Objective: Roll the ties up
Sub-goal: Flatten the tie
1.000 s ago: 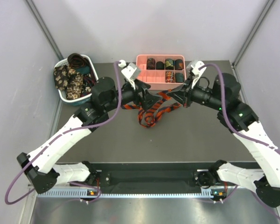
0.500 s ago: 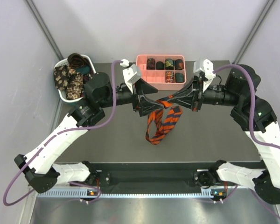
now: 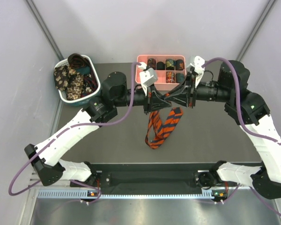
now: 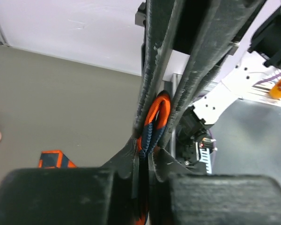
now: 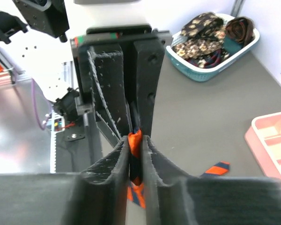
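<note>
The orange-red and black striped tie (image 3: 163, 123) hangs folded between my two grippers above the middle of the table, and its lower loop reaches the grey surface. My left gripper (image 3: 161, 101) is shut on its top fold from the left. In the left wrist view the tie (image 4: 152, 126) is pinched just past the left gripper (image 4: 149, 151). My right gripper (image 3: 174, 100) is shut on the same fold from the right, tip to tip with the left. In the right wrist view the tie (image 5: 135, 140) sits inside the right gripper (image 5: 136, 138). A striped tail (image 5: 218, 168) lies on the table.
A pink compartment tray (image 3: 139, 60) with several rolled ties stands at the back centre, just behind both grippers. At the back left, a white-and-teal basket (image 3: 64, 96) holds floral and dark ties. It shows again in the right wrist view as the basket (image 5: 215, 70).
The left gripper has closed on the tie's top fold next to the right gripper. The left gripper moved right to meet the right one, and the tie now hangs straighter.
</note>
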`<state>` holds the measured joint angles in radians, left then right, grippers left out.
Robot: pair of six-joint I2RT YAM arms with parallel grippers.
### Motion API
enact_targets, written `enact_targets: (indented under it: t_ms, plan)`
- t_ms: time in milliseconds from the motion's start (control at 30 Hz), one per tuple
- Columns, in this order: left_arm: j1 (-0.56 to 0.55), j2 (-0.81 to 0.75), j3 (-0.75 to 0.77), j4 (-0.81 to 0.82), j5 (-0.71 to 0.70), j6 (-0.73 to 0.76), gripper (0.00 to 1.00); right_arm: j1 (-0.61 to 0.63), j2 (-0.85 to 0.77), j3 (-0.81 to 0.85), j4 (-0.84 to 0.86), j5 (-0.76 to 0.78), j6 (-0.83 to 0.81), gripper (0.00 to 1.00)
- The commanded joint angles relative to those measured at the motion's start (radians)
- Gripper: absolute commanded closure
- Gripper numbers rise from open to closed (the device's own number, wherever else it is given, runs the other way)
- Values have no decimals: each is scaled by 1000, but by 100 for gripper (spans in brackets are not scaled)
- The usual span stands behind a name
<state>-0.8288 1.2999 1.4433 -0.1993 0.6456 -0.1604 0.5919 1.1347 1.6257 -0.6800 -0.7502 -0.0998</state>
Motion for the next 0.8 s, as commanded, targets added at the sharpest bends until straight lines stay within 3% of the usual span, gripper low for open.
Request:
enact_targets:
  t_ms: [0, 100, 167, 333, 467, 633, 767]
  plan:
    - [-15, 1, -11, 95, -14, 12, 100, 16, -1, 56, 31, 31, 6, 80]
    - [-15, -13, -24, 121, -95, -16, 100, 16, -26, -6, 69, 73, 17, 36]
    - [-16, -53, -34, 143, -176, -24, 100, 16, -81, -117, 147, 103, 35, 27]
    - [-15, -152, 12, 63, -466, -44, 100, 16, -284, -442, 420, 255, 158, 15]
    - [-15, -235, -64, 2, -818, -184, 100, 16, -346, -619, 528, 357, 270, 12]
    - [-13, -466, -451, 107, -946, -356, 100, 16, -303, -840, 620, 475, 457, 17]
    - [-15, -582, -569, 49, -930, -415, 100, 25, -239, -952, 672, 572, 566, 19]
